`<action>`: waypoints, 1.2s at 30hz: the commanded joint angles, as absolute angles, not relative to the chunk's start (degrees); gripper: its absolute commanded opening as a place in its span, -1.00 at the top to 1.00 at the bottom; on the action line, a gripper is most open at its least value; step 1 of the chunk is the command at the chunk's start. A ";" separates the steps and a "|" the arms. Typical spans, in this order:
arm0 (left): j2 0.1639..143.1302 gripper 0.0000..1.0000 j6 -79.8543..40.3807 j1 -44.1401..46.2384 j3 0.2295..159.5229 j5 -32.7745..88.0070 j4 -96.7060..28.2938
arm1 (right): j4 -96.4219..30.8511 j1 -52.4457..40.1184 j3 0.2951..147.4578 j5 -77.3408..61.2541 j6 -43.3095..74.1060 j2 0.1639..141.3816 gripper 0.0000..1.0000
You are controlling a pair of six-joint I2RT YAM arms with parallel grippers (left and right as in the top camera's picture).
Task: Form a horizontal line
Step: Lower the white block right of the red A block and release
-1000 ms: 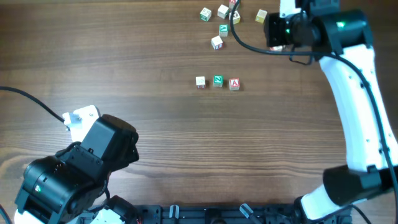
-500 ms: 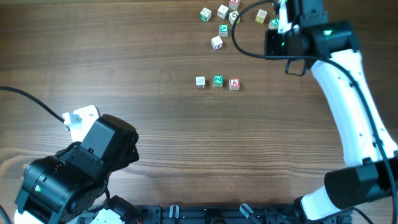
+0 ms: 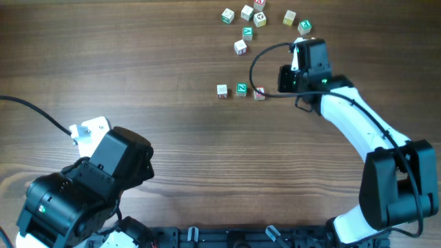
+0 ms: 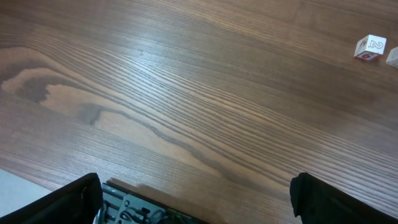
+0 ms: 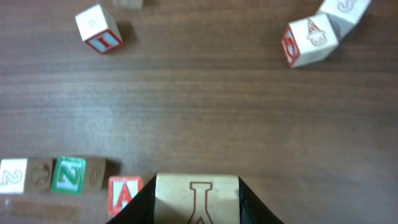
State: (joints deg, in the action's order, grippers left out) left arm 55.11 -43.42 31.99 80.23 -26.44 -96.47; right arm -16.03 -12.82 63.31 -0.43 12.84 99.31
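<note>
Pale wooden cube pinched between right gripper jaws, now swung down from scattered cubes to just right of red "A" cube, the end of horizontal line. Looks ready for setting down as fourth in row. Left gripper spread, empty, well apart from the "A".

Overhead: straight down, far. Wrists: close, low. Overhead, right wrist share cube row.
</note>
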 commanded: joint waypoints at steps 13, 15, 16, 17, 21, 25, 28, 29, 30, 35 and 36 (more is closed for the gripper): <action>54.87 -1.00 -43.55 31.99 80.38 -26.39 -96.49 | -8.82 -12.69 60.25 -5.04 14.15 107.81 0.41; 54.87 -1.00 -43.55 31.99 80.38 -26.39 -96.49 | -8.71 -12.69 60.25 -5.02 14.13 107.96 0.33; 54.87 -1.00 -43.55 31.99 80.38 -26.39 -96.49 | -8.60 -12.69 60.25 -5.02 14.13 107.96 0.31; 54.87 -1.00 -43.55 31.99 80.38 -26.39 -96.49 | -8.56 -12.69 60.25 -5.02 14.15 107.96 0.28; 54.87 -1.00 -43.55 31.99 80.38 -26.39 -96.49 | -8.56 -12.69 60.25 -5.02 14.17 107.96 0.18; 54.87 -1.00 -43.55 31.99 80.38 -26.39 -96.49 | -8.36 -12.69 60.27 -5.02 14.28 107.96 0.13; 54.87 -1.00 -43.55 31.99 80.38 -26.39 -96.49 | -8.34 -12.69 60.90 -3.77 15.59 107.92 0.11; 54.87 -1.00 -43.55 31.99 80.38 -26.39 -96.49 | -8.47 -12.69 61.43 -3.49 15.66 107.85 0.12; 54.87 -1.00 -43.55 31.99 80.38 -26.39 -96.49 | -8.84 -12.69 62.13 -3.51 15.73 107.61 0.12; 54.87 -1.00 -43.55 31.99 80.38 -26.39 -96.49 | -11.86 -12.69 66.67 -3.51 18.26 106.50 0.11; 54.87 -1.00 -43.55 31.99 80.38 -26.39 -96.49 | -11.94 -12.69 67.26 -3.49 18.24 106.50 0.12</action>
